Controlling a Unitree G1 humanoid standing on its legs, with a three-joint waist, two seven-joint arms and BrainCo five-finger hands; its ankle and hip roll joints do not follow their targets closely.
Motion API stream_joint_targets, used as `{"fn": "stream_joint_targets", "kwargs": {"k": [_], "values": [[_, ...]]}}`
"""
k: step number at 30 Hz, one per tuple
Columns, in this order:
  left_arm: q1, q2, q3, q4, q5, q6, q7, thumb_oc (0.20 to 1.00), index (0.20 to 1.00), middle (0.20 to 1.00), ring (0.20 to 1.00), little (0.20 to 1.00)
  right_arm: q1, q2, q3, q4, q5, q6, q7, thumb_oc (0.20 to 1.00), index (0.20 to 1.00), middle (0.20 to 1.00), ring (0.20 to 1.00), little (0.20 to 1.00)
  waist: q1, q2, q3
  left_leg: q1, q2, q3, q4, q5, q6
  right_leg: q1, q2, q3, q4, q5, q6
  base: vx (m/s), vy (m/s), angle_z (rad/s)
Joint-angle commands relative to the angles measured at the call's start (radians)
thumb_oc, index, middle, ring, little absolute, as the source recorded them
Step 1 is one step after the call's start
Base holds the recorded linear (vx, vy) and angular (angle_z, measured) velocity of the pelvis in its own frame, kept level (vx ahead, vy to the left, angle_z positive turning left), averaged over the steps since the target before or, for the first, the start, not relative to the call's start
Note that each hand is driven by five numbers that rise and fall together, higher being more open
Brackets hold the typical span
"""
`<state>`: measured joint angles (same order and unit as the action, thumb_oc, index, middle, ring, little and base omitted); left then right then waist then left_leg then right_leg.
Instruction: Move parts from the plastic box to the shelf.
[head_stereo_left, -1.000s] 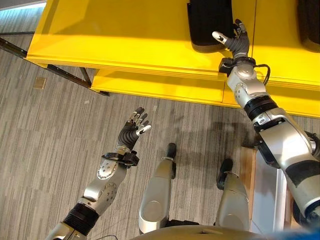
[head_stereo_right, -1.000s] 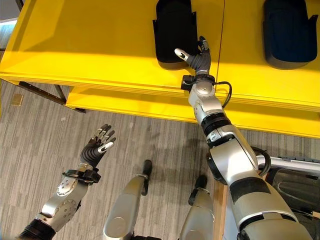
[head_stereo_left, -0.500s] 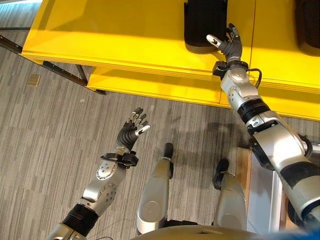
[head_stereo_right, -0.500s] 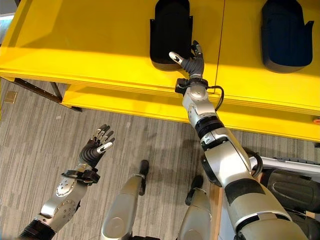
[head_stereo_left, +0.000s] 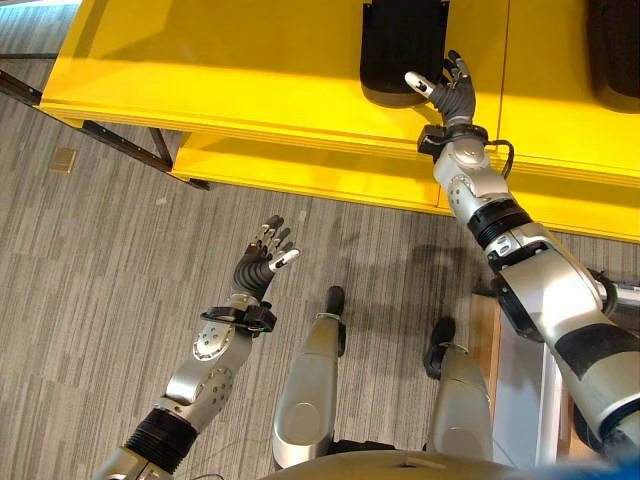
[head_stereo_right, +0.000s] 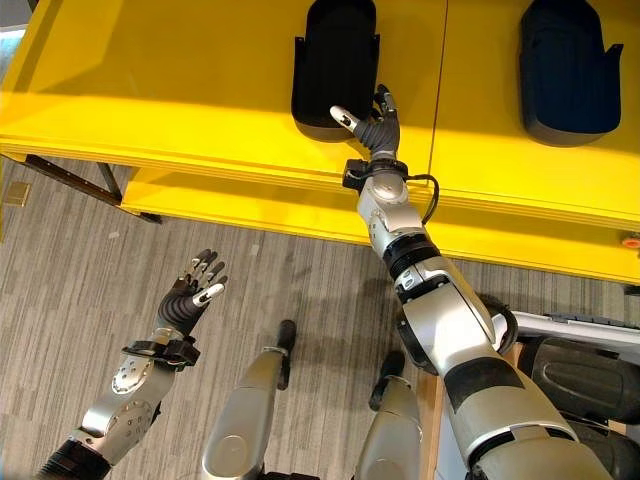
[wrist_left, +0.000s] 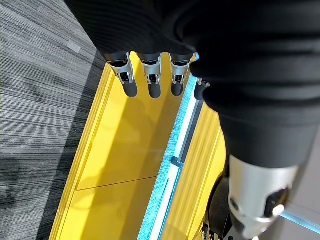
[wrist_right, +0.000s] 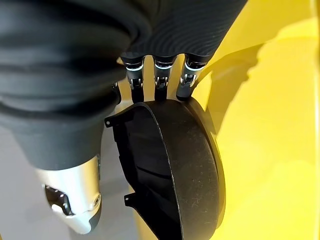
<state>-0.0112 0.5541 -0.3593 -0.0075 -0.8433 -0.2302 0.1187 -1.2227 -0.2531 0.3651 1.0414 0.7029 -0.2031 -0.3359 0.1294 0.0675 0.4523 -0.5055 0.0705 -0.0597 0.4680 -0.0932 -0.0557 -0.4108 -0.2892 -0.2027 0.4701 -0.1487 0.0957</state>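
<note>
A black moulded part (head_stereo_right: 335, 60) lies on the yellow shelf (head_stereo_right: 180, 90). My right hand (head_stereo_right: 372, 125) is stretched out to its near right corner. The hand is open, its straight fingers (wrist_right: 159, 80) at the rim of the part (wrist_right: 185, 170) and its thumb beside it. Further right on the shelf rests a second black part (head_stereo_right: 570, 70). My left hand (head_stereo_right: 190, 300) hovers open over the floor at the lower left, holding nothing, with its fingers (wrist_left: 150, 82) pointing toward the shelf (wrist_left: 125, 150).
The shelf's lower yellow tier (head_stereo_left: 330, 175) juts out toward me above grey carpet (head_stereo_left: 100, 260). A light-rimmed box (head_stereo_right: 565, 322) holding dark parts (head_stereo_right: 590, 380) sits at the lower right. A dark metal frame (head_stereo_left: 120, 140) stands under the shelf's left end.
The whole view has shifted a little, so the shelf sits slightly up and left. My right hand stays at the part's corner. The left hand has not visibly moved.
</note>
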Motion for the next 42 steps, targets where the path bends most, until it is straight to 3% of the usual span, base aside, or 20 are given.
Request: {"fn": "stream_joint_targets", "kwargs": {"k": [1,6,11,15,20,21,22,26,29,32,33,35,37,42], "values": [[0.015,0.031,0.037,-0.093,0.002,-0.063,0.007,1.000,1.000,1.000,1.000,1.000,-0.018,0.031,-0.001,0.006,0.038,-0.008,0.017,1.000,1.000,1.000,1.000,1.000,0.053,-0.039,0.034,-0.010,0.071,-0.028,0.054,-0.017,-0.042,0.077,-0.063,0.058,0.006,0.054,0.044,0.00,0.000,0.00],[0.017,0.031,0.036,-0.089,0.000,-0.062,0.009,1.000,1.000,1.000,1.000,1.000,-0.010,0.028,0.000,-0.021,0.028,-0.014,0.007,1.000,1.000,1.000,1.000,1.000,0.048,-0.045,0.035,-0.009,0.075,-0.027,0.059,-0.020,-0.041,0.073,-0.059,0.065,0.007,0.056,0.042,0.00,0.000,0.00],[0.019,0.017,0.044,-0.082,0.007,-0.066,0.008,1.000,1.000,1.000,1.000,1.000,0.079,-0.072,-0.015,-0.130,-0.017,-0.026,-0.012,1.000,1.000,1.000,1.000,1.000,0.025,-0.056,0.036,0.000,0.084,-0.023,0.055,-0.020,-0.043,0.071,-0.055,0.073,0.009,0.057,0.044,0.00,-0.004,-0.01],[0.022,0.004,0.053,-0.085,0.030,-0.067,-0.010,1.000,1.000,1.000,1.000,1.000,0.300,-0.168,-0.083,-0.314,-0.033,-0.056,0.000,1.000,1.000,1.000,1.000,1.000,-0.014,-0.067,0.031,0.017,0.098,-0.018,0.050,-0.019,-0.048,0.072,-0.048,0.080,0.011,0.054,0.045,0.00,-0.024,-0.17],[-0.024,0.017,0.032,-0.105,0.134,-0.070,-0.027,1.000,1.000,1.000,1.000,1.000,0.538,-0.195,-0.148,-0.531,-0.070,-0.083,0.027,1.000,1.000,1.000,1.000,1.000,-0.053,-0.074,0.021,0.038,0.115,-0.010,0.044,-0.018,-0.058,0.074,-0.042,0.092,0.020,0.042,0.047,0.00,-0.029,-0.19],[-0.043,0.035,0.037,-0.117,0.237,-0.075,-0.019,1.000,1.000,1.000,1.000,1.000,0.643,-0.194,-0.164,-0.632,-0.076,-0.096,0.051,1.000,1.000,1.000,1.000,1.000,-0.071,-0.079,0.016,0.050,0.124,-0.007,0.040,-0.018,-0.063,0.074,-0.040,0.095,0.020,0.040,0.047,0.00,0.000,0.00],[-0.042,0.035,0.036,-0.117,0.238,-0.074,-0.018,1.000,1.000,1.000,1.000,1.000,0.645,-0.194,-0.165,-0.633,-0.076,-0.096,0.051,1.000,1.000,1.000,1.000,1.000,-0.070,-0.079,0.015,0.050,0.124,-0.007,0.040,-0.018,-0.063,0.074,-0.040,0.096,0.020,0.040,0.047,0.00,0.000,0.00],[-0.067,0.088,0.062,-0.148,0.474,-0.087,0.023,1.000,1.000,1.000,1.000,1.000,0.808,-0.182,-0.203,-0.813,-0.076,-0.127,0.099,1.000,1.000,1.000,1.000,1.000,-0.096,-0.084,0.004,0.060,0.135,-0.003,0.034,-0.012,-0.070,0.069,-0.038,0.105,0.023,0.038,0.048,0.00,-0.012,-0.04],[-0.078,0.193,0.118,-0.194,0.823,-0.093,0.103,1.000,1.000,1.000,1.000,1.000,0.946,-0.183,-0.234,-0.962,-0.053,-0.149,0.168,1.000,1.000,1.000,1.000,1.000,-0.115,-0.087,-0.006,0.083,0.148,0.006,0.028,-0.018,-0.080,0.075,-0.036,0.112,0.027,0.028,0.052,0.00,0.000,0.00],[-0.069,0.240,0.156,-0.228,0.969,-0.103,0.144,1.000,1.000,1.000,1.000,1.000,1.015,-0.187,-0.237,-1.035,-0.033,-0.151,0.212,1.000,1.000,1.000,1.000,1.000,-0.123,-0.088,-0.012,0.095,0.154,0.011,0.022,-0.016,-0.084,0.080,-0.036,0.115,0.025,0.028,0.054,0.01,-0.003,-0.09],[-0.048,0.279,0.200,-0.248,1.088,-0.104,0.156,1.000,1.000,1.000,1.000,1.000,1.092,-0.201,-0.260,-1.125,-0.005,-0.161,0.260,1.000,1.000,1.000,1.000,1.000,-0.133,-0.090,-0.022,0.102,0.155,0.016,0.008,-0.005,-0.086,0.079,-0.035,0.122,0.017,0.038,0.056,0.00,-0.004,-0.18],[-0.035,0.290,0.218,-0.256,1.128,-0.108,0.160,1.000,1.000,1.000,1.000,1.000,1.120,-0.207,-0.268,-1.155,0.002,-0.159,0.277,1.000,1.000,1.000,1.000,1.000,-0.135,-0.091,-0.025,0.105,0.156,0.016,0.009,-0.006,-0.088,0.079,-0.035,0.124,0.018,0.037,0.057,0.00,-0.001,-0.08],[0.040,0.356,0.328,-0.314,1.291,-0.117,0.192,1.000,1.000,1.000,1.000,1.000,1.223,-0.228,-0.331,-1.233,0.024,-0.164,0.320,1.000,1.000,1.000,1.000,1.000,-0.145,-0.094,-0.039,0.121,0.163,0.021,-0.001,-0.011,-0.095,0.086,-0.033,0.128,0.015,0.033,0.061,0.03,-0.006,-0.01],[0.093,0.381,0.408,-0.363,1.369,-0.119,0.200,1.000,1.000,1.000,1.000,1.000,1.280,-0.249,-0.388,-1.300,0.025,-0.166,0.341,1.000,1.000,1.000,1.000,1.000,-0.158,-0.102,-0.055,0.125,0.167,0.024,-0.014,0.004,-0.096,0.087,-0.030,0.133,0.003,0.046,0.062,0.00,-0.001,-0.03]]}}
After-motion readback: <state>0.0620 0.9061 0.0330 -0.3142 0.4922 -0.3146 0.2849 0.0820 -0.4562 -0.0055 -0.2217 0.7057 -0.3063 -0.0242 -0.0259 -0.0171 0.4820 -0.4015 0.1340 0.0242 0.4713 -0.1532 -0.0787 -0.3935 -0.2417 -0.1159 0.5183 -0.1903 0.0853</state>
